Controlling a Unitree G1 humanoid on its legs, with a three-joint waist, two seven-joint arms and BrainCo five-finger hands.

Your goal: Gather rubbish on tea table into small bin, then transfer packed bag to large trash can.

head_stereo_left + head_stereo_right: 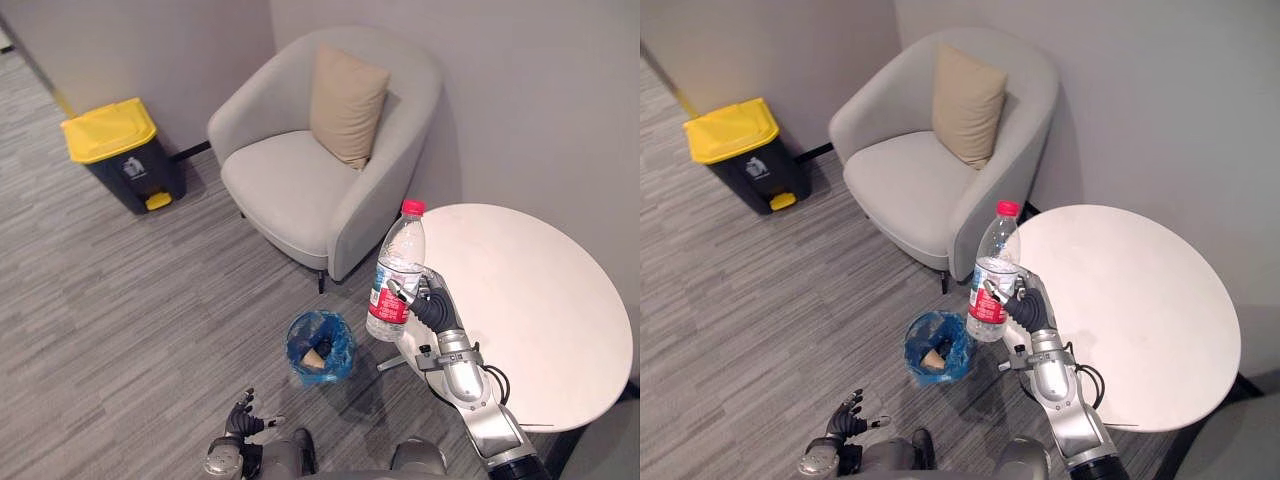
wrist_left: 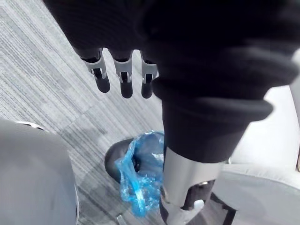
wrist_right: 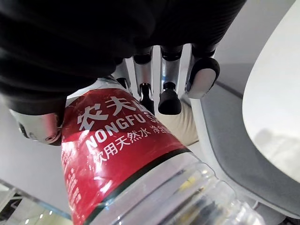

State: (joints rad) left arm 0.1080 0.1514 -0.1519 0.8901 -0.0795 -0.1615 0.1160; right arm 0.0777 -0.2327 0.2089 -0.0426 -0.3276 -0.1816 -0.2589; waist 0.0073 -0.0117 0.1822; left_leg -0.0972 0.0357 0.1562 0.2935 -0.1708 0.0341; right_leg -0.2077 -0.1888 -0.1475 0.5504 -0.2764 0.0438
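The right arm point(image 1: 478, 400) is a run of rounded silver-grey metal segments. A dark ribbed cover wraps the wrist and the back of the right hand point(image 1: 432, 300). The left hand point(image 1: 243, 420) wears the same dark cover, and its fingers point(image 2: 123, 77) are silver with rounded black tips.

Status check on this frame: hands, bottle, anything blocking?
Right hand shut on bottle, upright, off the table edge. Left hand open, idle, low. Small bin just left of bottle, nothing between.
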